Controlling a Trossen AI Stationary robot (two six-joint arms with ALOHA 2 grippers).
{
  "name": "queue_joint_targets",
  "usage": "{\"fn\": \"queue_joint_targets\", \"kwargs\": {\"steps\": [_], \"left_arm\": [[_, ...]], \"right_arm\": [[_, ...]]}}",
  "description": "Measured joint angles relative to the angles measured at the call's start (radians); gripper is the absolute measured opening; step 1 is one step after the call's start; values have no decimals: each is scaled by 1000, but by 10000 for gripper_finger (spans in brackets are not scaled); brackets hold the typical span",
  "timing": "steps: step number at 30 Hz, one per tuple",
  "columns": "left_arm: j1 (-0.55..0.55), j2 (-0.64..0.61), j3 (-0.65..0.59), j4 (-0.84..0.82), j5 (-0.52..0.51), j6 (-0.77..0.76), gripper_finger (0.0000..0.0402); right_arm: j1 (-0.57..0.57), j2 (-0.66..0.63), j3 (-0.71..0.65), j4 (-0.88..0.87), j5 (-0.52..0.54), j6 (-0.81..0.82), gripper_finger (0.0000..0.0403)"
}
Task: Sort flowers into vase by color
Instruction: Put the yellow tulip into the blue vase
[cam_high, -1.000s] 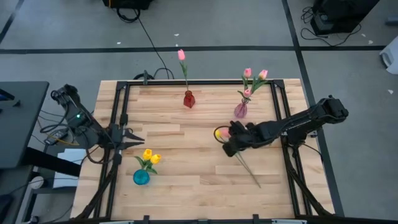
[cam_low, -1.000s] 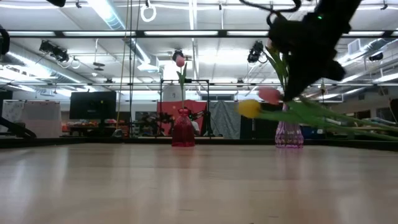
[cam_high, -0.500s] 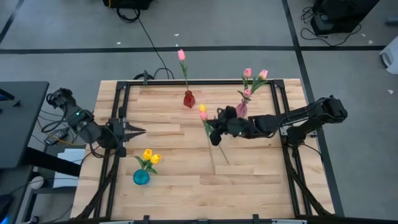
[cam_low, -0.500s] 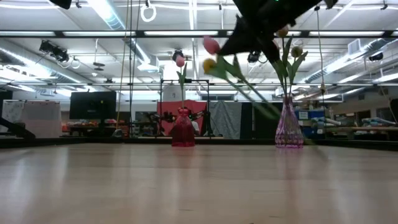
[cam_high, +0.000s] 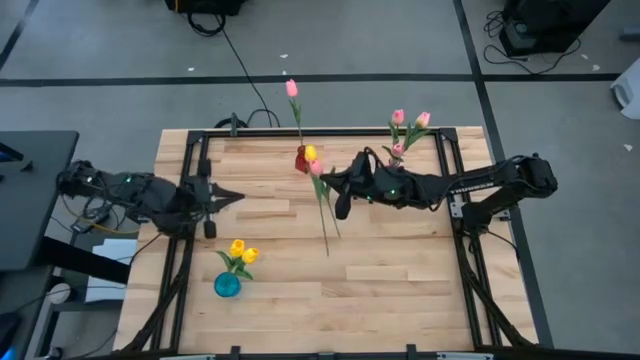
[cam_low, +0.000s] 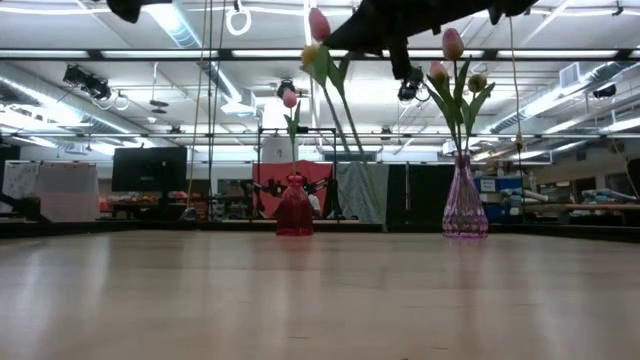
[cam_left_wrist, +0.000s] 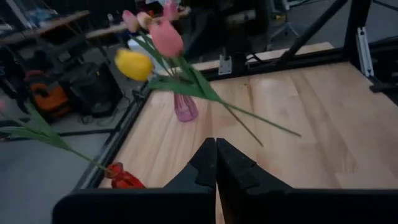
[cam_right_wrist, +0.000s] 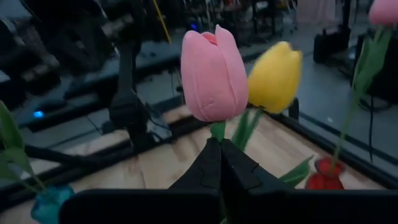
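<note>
My right gripper (cam_high: 338, 200) (cam_right_wrist: 221, 152) is shut on two tulips, one pink (cam_high: 316, 167) (cam_right_wrist: 214, 74) and one yellow (cam_high: 310, 153) (cam_right_wrist: 273, 78). It holds them in the air near the red vase (cam_high: 302, 160), which stands at the far edge with one pink tulip (cam_high: 291, 88) in it. The purple vase (cam_high: 387, 178) holds pink tulips (cam_high: 398, 117). The teal vase (cam_high: 227, 285) holds two yellow tulips (cam_high: 240, 250). My left gripper (cam_high: 232, 196) (cam_left_wrist: 216, 155) is shut and waits at the table's left side. My right gripper pinches the green stems of both tulips between its two fingers, a short way below the heads (cam_right_wrist: 217, 132). The fingers come about level from the table's right and lie across the stems. The flowers are lifted clear, heads up and toward the far edge, stem ends (cam_high: 327, 250) slanting down.
A black metal frame (cam_high: 190, 160) runs along the table's left, far and right edges. The bare wood of the table (cam_high: 400, 280) lies between the teal vase and the right side. Cables (cam_high: 240, 70) run over the floor beyond the far edge.
My right gripper has risen and moved from the table's right middle toward the left and far edge, up to the red vase. The two tulips went with it: they lay low and level, and now their heads stand up high. My left gripper has drifted toward the far edge.
</note>
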Motion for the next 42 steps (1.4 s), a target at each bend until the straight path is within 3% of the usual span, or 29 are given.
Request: {"fn": "queue_joint_targets", "kwargs": {"steps": [12,18,23,32,42], "left_arm": [[410,243,-1,224,451,124,7],[521,362,0,318,653,81,17],[538,460,0,431,671,16,54],[537,607,0,735,714,-36,178],[536,741,0,935,719,-91,189]], "right_arm": [[-22,0,0,81,-70,-108,7],[-20,0,0,185,-94,-202,7],[-19,0,0,293,-95,-263,7],[-19,0,0,303,-95,-320,7],[-19,0,0,286,-60,-349,7]]}}
